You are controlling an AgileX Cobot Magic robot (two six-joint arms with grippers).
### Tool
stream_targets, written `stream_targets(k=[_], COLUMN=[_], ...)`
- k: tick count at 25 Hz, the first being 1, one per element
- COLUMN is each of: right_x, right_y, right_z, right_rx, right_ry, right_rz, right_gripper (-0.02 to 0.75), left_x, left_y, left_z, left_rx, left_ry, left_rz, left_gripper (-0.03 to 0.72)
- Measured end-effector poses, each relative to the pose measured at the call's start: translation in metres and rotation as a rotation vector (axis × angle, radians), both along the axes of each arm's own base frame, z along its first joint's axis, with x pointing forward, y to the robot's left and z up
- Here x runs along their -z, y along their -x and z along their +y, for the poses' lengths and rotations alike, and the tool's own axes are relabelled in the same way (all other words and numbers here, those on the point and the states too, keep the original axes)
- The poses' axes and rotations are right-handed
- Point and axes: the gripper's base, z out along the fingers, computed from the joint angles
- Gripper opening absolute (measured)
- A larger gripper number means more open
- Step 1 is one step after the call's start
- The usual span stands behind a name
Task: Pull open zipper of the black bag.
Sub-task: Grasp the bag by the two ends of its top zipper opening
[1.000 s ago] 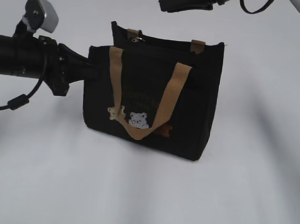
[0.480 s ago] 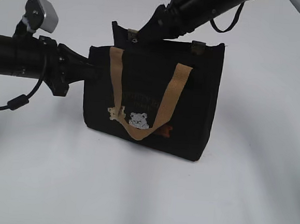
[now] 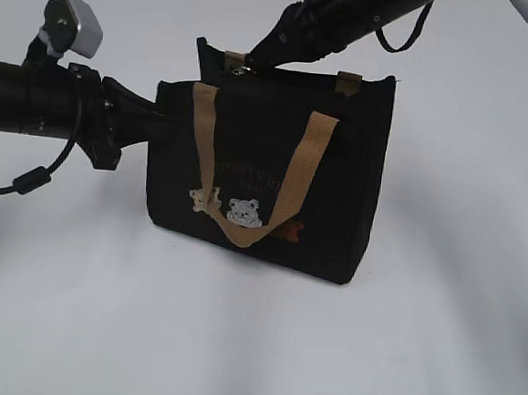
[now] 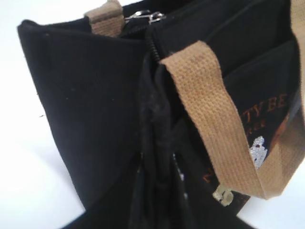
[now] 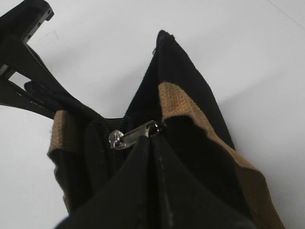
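Right tool (image 5: 153, 138) pinching zipper (image 5: 131, 136) pull at black bag (image 3: 274, 180) top; left tool (image 4: 159, 157) clamping bag's side fabric.

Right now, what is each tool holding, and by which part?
Right tool is shut on the zipper pull. Left tool grips the bag's left end fabric.
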Motion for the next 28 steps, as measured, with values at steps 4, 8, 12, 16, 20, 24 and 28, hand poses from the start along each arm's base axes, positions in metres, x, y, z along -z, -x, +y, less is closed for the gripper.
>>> stream_targets(k=[4,8,12,16,20,24,28], right_x=[-0.005,-0.011,-0.002,0.003,0.002,0.004,0.002], right_y=[0.004,0.009,0.007,0.003,-0.001,-0.004,-0.002], right_z=[0.000,0.000,0.000,0.000,-0.001,-0.002,0.002], right_rx=[-0.020,-0.050,-0.048,-0.028,0.011,0.031,0.023], right_ry=[0.000,-0.001,0.009,0.021,0.020,0.021,-0.031], right_rz=[0.003,0.014,0.033,0.026,-0.004,-0.014,0.023], right_gripper=[0.000,0.000,0.000,0.000,0.000,0.001,0.001], left_x=[0.000,0.000,0.000,0.000,0.000,0.000,0.000], left_y=[0.000,0.000,0.000,0.000,0.000,0.000,0.000], left_z=[0.000,0.000,0.000,0.000,0.000,0.000,0.000], left_rx=[-0.003,-0.004,-0.004,-0.004,-0.004,-0.005,-0.005], left_ry=[-0.003,-0.005,-0.005,-0.005,-0.005,-0.005,-0.005], left_rz=[0.000,0.000,0.000,0.000,0.000,0.000,0.000], left_gripper=[0.087,0.087,0.087,0.087,0.087,0.087,0.087])
